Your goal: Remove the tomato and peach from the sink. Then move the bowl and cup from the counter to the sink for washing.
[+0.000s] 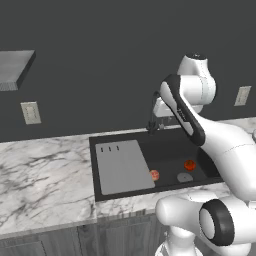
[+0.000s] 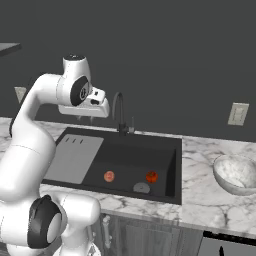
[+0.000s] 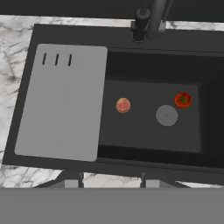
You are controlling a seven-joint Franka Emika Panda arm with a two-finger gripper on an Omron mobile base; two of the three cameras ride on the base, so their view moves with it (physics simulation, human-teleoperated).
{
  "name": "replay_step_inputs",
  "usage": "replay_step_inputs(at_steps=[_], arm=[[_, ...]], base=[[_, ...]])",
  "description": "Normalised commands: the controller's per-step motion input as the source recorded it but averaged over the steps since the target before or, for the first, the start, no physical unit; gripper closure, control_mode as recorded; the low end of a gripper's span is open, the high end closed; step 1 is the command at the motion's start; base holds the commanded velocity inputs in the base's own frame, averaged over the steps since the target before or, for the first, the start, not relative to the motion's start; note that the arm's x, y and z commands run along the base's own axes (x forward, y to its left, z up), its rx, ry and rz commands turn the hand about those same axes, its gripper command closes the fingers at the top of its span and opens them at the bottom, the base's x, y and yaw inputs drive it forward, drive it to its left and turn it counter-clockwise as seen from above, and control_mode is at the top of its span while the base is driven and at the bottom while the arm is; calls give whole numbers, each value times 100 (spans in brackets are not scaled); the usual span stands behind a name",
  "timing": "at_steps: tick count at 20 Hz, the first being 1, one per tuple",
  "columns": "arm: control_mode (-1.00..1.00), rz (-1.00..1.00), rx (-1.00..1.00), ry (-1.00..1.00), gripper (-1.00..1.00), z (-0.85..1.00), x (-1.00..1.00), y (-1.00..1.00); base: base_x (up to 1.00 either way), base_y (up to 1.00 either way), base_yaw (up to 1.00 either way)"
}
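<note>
Gripper (image 2: 82,118) hangs high over the sink (image 2: 172,150), above its middle, just left of the black gooseneck faucet (image 2: 119,112). In right base view the fingers are mostly tucked under the white hand; in hand view only two grey finger tips (image 3: 71,183) show at the bottom, set apart w/ nothing between them. Jaws look part open, empty, holding nothing.

Below the gripper, the sink is a black rectangular basin set into the desk (image 2: 210,195). A grey flat panel (image 3: 61,103) w/ three short slots at its far edge covers the sink's left side. Faucet base stands at the far rim, approx. mid-sink.

Peach (image 3: 123,105), pale pinkish, lies on the basin floor just right of the grey panel, not touching it. Round grey drain (image 3: 166,115) sits to the right of the peach, a bit nearer. Tomato (image 3: 183,99), deep red-orange w/ dark top, lies just beyond & right of the drain, close to the basin's right wall. Peach & tomato are well apart, drain between them.

Bowl (image 2: 236,174), wide, whitish-grey & speckled, stands upright on the desk right of the sink, clear of its rim, cut by the picture edge.

Desk is white marble w/ grey veins over grey cabinets (image 1: 60,242). Dark wall behind carries pale outlets: one (image 2: 238,114) to the right, one (image 1: 31,112) far left.
</note>
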Motion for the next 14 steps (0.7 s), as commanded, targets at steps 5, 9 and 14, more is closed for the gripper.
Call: replay_step_inputs(at_steps=[5, 9, 14], arm=[[-100, 0, 0, 0, -100, -1, 0, -1], [-100, 0, 0, 0, -100, -1, 0, -6], [-100, 0, 0, 0, -100, 0, -3, -8]], base=[[0, 0, 0], [0, 0, 0], [0, 0, 0]])
